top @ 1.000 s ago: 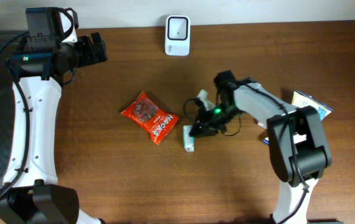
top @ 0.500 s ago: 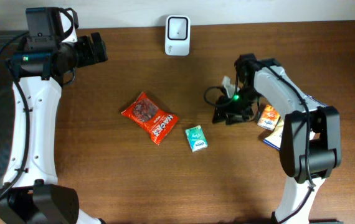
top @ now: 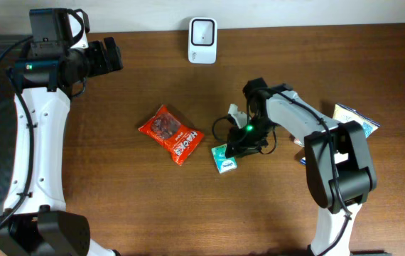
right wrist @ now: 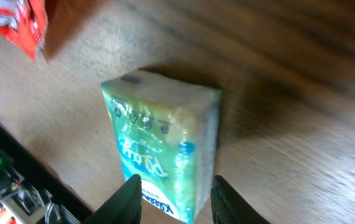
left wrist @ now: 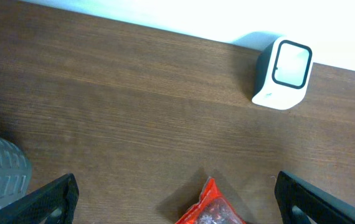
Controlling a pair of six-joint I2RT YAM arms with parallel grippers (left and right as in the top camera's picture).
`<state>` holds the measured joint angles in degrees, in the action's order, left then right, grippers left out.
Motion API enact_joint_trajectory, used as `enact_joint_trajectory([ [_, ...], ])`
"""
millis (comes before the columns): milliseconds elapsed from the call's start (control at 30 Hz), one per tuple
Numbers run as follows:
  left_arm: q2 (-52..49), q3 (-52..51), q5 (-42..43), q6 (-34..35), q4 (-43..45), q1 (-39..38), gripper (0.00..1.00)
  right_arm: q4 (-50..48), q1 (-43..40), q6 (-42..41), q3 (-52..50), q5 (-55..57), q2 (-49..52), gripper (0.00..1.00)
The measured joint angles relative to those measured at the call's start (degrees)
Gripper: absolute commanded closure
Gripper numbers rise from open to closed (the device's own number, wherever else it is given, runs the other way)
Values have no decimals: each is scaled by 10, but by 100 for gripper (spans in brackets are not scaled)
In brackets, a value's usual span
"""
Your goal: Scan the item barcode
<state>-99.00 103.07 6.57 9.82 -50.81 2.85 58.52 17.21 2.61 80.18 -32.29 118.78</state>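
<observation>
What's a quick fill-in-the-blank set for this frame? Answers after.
1. The bag is ___ in colour.
2. The right end effector is right over the ___ tissue pack.
3. The left end effector has its jaws ___ and holds nothing.
4. The ___ scanner stands near the table's back edge.
Answers: red; green; open; white
</observation>
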Motion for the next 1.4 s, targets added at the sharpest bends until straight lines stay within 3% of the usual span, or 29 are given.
enact_joint_trajectory([
  [167, 0, 0, 0, 0, 0, 0, 1, -25, 1, -1, -29, -6, 0, 77],
  [233, 0, 0, 0, 0, 0, 0, 1, -29, 1, 0, -30, -9, 0, 96],
  [500, 0, 0, 0, 0, 0, 0, 1, -31, -1, 9, -31, -40, 0, 96],
  [800, 0, 0, 0, 0, 0, 0, 1, -28, -54, 71, 9, -318, -6, 96],
  [1033, 0, 0, 0, 0, 0, 0, 1, -30, -90, 76, 88, -498, -15, 96],
  [1400, 0, 0, 0, 0, 0, 0, 1, -32, -111, -47, 336, -546, -15, 96],
])
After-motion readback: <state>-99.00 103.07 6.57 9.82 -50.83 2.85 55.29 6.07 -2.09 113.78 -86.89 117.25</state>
